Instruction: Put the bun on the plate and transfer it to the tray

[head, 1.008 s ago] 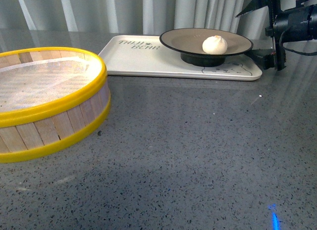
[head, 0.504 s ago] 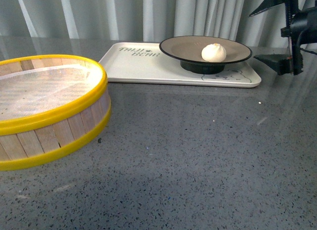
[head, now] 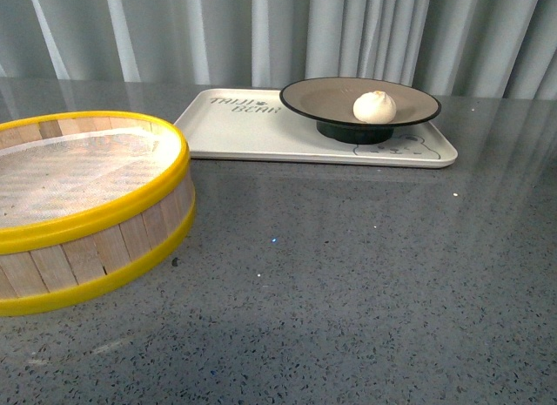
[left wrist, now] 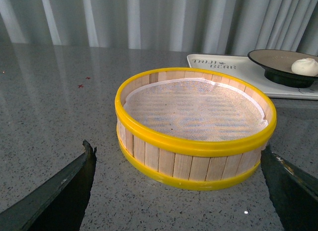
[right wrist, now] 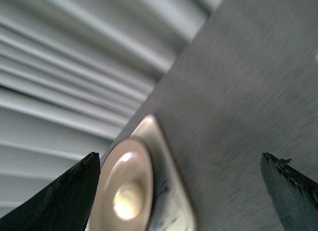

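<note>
Right gripper [right wrist: 179,191] gone from front view, grey speckled table [head: 365,274], curtains [head: 261,30]

A round wooden steamer basket [head: 83,196] with yellow rims and a white mesh liner sits at about nine o'clock on the speckled dark grey table [head: 348,274]. Pale pleated curtains [head: 261,30] hang behind it, around twelve o'clock

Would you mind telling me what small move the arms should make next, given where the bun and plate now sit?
Probably none beyond parking both arms clear. The bun rests on the plate, the plate stands on the tray, and both the left gripper and the right gripper are open and hold nothing, so the task looks done.
</note>
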{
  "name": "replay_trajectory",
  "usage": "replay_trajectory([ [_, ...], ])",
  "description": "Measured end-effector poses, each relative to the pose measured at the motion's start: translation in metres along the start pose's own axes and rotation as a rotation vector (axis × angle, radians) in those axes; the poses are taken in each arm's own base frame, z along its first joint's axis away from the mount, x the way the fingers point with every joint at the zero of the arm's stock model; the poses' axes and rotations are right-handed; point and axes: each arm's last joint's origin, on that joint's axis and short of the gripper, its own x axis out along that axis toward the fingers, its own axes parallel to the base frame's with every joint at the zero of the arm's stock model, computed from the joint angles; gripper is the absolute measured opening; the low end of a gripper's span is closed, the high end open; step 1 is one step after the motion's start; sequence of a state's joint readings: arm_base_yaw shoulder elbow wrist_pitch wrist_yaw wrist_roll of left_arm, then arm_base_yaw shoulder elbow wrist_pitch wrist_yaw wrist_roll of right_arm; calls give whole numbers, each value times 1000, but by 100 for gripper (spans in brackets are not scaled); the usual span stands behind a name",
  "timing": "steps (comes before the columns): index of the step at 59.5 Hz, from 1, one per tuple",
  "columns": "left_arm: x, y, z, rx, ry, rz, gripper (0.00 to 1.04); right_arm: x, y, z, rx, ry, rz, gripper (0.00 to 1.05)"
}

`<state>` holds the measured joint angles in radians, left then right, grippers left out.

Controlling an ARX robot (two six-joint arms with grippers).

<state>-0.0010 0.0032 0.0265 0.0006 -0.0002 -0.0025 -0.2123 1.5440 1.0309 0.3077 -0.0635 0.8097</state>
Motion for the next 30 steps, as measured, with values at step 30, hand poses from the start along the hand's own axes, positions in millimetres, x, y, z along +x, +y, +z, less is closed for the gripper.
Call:
replay_trajectory([
  [30, 0, 0, 0, 0, 0, 0, 98, -156, -45, -50, -799, -123, 217, 56],
])
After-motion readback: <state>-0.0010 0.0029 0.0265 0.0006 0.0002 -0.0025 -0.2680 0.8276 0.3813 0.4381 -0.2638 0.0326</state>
